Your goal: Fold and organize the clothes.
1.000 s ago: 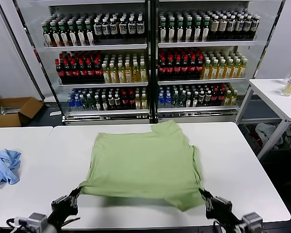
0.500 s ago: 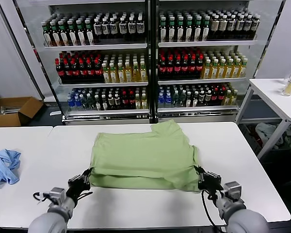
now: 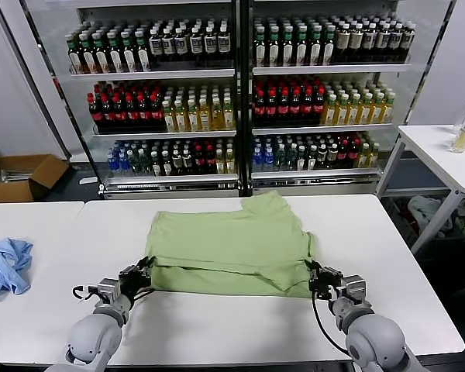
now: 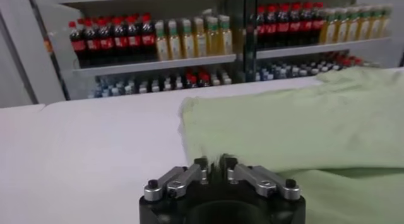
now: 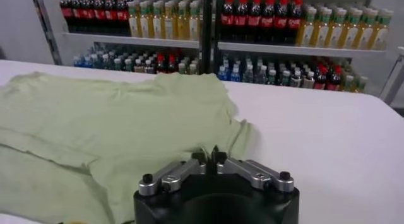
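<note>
The light green shirt (image 3: 231,242) lies on the white table (image 3: 217,325), its near edge folded back over itself. Its back faces up, so collar, buttons and print are hidden. My left gripper (image 3: 142,271) is opening at the shirt's near left corner. My right gripper (image 3: 315,276) is opening at the near right corner. Both are letting go of the hem low over the shirt. The shirt also shows in the left wrist view (image 4: 303,124), at the left gripper (image 4: 213,162), and in the right wrist view (image 5: 113,118), at the right gripper (image 5: 212,154).
A crumpled light blue garment (image 3: 5,265) lies on the table at the far left. Glass-door coolers full of bottles (image 3: 232,93) stand behind the table. A cardboard box (image 3: 23,177) sits on the floor at left. A second white table (image 3: 442,151) with bottles stands at right.
Both grippers have carried the shirt's near hem away from me, from the table's front edge up over the shirt, making a fold. The fold line has moved farther back.
</note>
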You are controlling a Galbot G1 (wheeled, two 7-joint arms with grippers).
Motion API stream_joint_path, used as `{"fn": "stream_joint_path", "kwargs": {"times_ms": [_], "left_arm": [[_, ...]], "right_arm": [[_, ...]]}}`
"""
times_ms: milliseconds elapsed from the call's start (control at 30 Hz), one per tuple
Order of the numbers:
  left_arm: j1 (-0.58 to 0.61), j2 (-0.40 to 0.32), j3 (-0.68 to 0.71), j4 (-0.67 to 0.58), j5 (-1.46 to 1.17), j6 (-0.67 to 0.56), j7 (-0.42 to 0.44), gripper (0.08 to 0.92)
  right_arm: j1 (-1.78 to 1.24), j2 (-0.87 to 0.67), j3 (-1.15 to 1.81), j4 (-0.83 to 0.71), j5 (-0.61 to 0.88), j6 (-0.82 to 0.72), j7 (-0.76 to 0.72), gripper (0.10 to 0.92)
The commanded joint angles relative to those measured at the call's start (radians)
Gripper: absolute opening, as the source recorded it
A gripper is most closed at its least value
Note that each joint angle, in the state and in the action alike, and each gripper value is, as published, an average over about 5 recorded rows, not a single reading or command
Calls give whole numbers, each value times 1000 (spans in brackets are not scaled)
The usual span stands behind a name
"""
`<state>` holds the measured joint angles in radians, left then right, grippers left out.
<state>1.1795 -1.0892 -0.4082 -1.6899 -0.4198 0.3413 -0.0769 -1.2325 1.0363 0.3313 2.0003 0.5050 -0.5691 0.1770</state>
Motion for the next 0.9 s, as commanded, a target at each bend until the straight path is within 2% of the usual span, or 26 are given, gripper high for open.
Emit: {"fn": "stream_joint_path", "kwargs": {"times_ms": [33,200,300,433,500,567,633,900], "left_arm": [[0,18,-12,-22,-13,4,-32,373],[118,63,-61,-202,-139,69,-46,520],[180,76,-67,-269,-190,116,-59,607],[219,67,-58,-286,-183,155,-61,720],[217,58,-57,-264,-173,167,-61,774],[209,52,-60,-237,-171,175,-63,798],[199,48,-65,-217,-174,177,-65,776],[178,43,-65,-196,-176,187,-60,555]], "right_arm": [[7,4,1,3,-17,4,1,420],[-142,-52,105,114,12,-2,-1,558],[-215,-56,130,140,28,1,5,645],[-228,-19,91,109,26,11,26,761],[-220,5,65,89,18,15,35,793],[-213,23,45,74,6,21,34,793],[-208,37,36,63,-1,29,27,759],[-186,47,28,27,35,42,28,535]]}}
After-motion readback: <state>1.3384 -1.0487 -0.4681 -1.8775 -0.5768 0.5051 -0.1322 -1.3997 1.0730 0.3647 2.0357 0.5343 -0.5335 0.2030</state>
